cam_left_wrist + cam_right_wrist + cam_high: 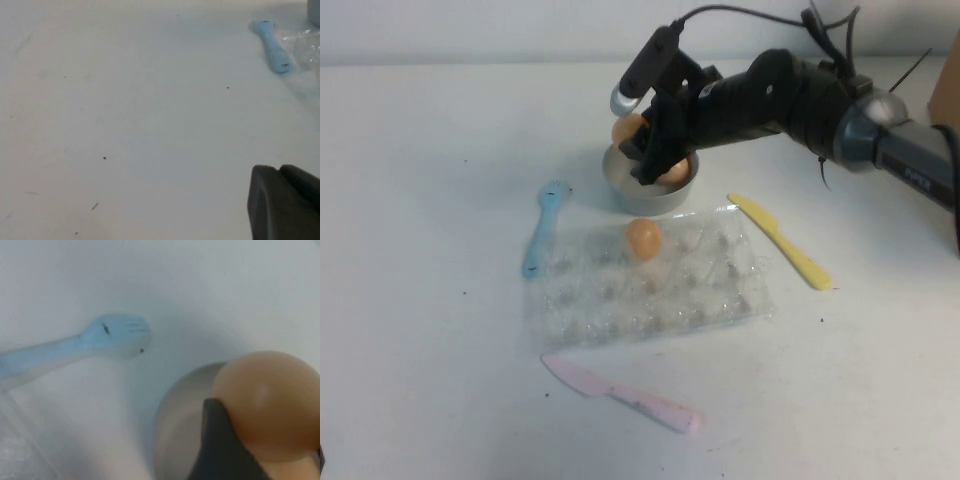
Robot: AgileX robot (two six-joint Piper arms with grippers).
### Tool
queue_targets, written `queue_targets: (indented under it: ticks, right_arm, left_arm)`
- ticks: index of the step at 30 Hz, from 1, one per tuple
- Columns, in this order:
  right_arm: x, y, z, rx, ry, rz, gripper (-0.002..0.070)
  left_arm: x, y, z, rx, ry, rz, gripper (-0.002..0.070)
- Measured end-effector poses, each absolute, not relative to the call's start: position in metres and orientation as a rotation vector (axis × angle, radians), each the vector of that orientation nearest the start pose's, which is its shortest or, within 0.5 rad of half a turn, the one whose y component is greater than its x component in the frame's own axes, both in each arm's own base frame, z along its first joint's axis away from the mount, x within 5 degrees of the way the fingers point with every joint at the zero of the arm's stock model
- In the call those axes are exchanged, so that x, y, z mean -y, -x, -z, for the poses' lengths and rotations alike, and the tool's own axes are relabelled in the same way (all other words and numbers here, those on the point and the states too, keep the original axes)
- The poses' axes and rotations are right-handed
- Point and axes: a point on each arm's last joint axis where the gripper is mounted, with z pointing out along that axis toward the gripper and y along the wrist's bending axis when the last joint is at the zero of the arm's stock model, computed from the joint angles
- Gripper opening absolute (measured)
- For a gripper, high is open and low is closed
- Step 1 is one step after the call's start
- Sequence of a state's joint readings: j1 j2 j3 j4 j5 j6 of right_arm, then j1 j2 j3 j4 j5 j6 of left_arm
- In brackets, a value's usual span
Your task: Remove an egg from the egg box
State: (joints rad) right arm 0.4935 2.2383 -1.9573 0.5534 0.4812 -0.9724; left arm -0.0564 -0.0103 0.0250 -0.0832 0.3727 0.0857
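My right gripper (642,150) is shut on an orange-tan egg (628,128) and holds it just over the far left rim of the round grey bowl (640,197). In the right wrist view the held egg (267,400) sits against a dark finger (220,445) above the bowl (177,430). A second egg (673,176) lies in the bowl. A third egg (643,238) sits in a back cup of the clear plastic egg box (705,290). My left gripper (280,170) hangs over bare table at the left, fingertips together, holding nothing.
A blue fork (542,228) lies left of the egg box, a yellow knife (780,240) to its right, a pink knife (620,392) in front of it. The left wrist view shows the fork (272,47) and the box's edge (307,47).
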Motion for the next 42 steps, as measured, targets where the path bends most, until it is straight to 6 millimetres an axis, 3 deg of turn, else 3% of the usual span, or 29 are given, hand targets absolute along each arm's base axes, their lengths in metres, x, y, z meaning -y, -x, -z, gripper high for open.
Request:
queue_targets:
  ticks: [3,7,12,18,20,22,25,28,34,42]
  right_arm:
    - [-0.272,-0.458,-0.222,-1.896,1.145,-0.285,0.0339]
    - [-0.272,-0.459,-0.214,-1.909,1.147,-0.286,0.0386]
    - [-0.273,-0.461,-0.218,-1.893,1.136,-0.280,0.0453]
    - [-0.275,-0.460,-0.243,-1.856,1.139,-0.309,0.0454]
    - [-0.274,-0.456,-0.258,-1.862,1.117,-0.343,0.0420]
    - [-0.272,-0.450,-0.278,-1.884,1.048,-0.396,0.0335]
    - [-0.268,-0.438,-0.308,-1.914,0.952,-0.479,0.0134]
    - [-0.263,-0.423,-0.335,-1.936,0.920,-0.546,0.0026]
    - [-0.251,-0.389,-0.373,-1.963,0.936,-0.634,-0.0010]
    - [-0.217,-0.329,-0.397,-1.843,0.767,-0.693,-0.0015]
  left_arm:
    - [0.006,-0.052,-0.172,-1.868,-0.081,0.062,-0.0005]
    - [0.006,-0.052,-0.172,-1.868,-0.081,0.062,-0.0005]
    - [0.006,-0.052,-0.172,-1.868,-0.081,0.062,-0.0005]
    - [0.006,-0.052,-0.172,-1.868,-0.081,0.062,-0.0005]
    - [0.006,-0.052,-0.172,-1.868,-0.081,0.062,-0.0005]
    - [0.006,-0.052,-0.172,-1.868,-0.081,0.062,-0.0005]
    - [0.006,-0.052,-0.172,-1.868,-0.081,0.062,-0.0005]
    - [0.006,-0.052,-0.172,-1.868,-0.081,0.062,-0.0005]
    - [0.006,-0.052,-0.172,-1.868,-0.081,0.062,-0.0005]
    - [0.006,-0.052,-0.172,-1.868,-0.081,0.062,-0.0005]
